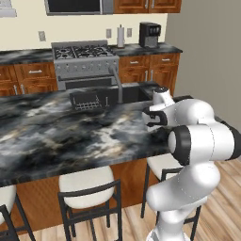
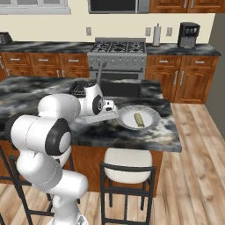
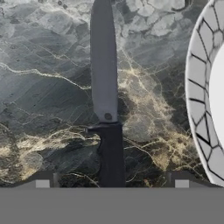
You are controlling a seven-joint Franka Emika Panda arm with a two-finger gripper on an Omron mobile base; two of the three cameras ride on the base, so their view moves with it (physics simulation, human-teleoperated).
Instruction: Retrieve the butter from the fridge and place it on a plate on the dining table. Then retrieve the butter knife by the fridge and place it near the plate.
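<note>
So this is looking like the tail end of the whole job. The butter (image 2: 139, 119) is sitting on the plate (image 2: 151, 124) over on the dining table (image 2: 35, 90), so that half is sorted. In the hand view the butter knife (image 3: 106, 109) is lying flat on the marbled top, dark handle toward the camera and grey blade pointing away, just beside the plate's (image 3: 202, 87) patterned rim but not touching it. The gripper (image 3: 112, 181) is hanging right over the handle with its fingertips (image 3: 42, 183) spread wide on either side, nothing pinched between them. From the right base view the hand is hovering low over the table just to the left of the plate.

My read: it's doing the release of the knife, the last step. The next move only calls for lifting straight up without clipping the handle, since the fingertips are straddling it pretty closely. Dragging sideways would probably nudge the knife into the plate.
</note>
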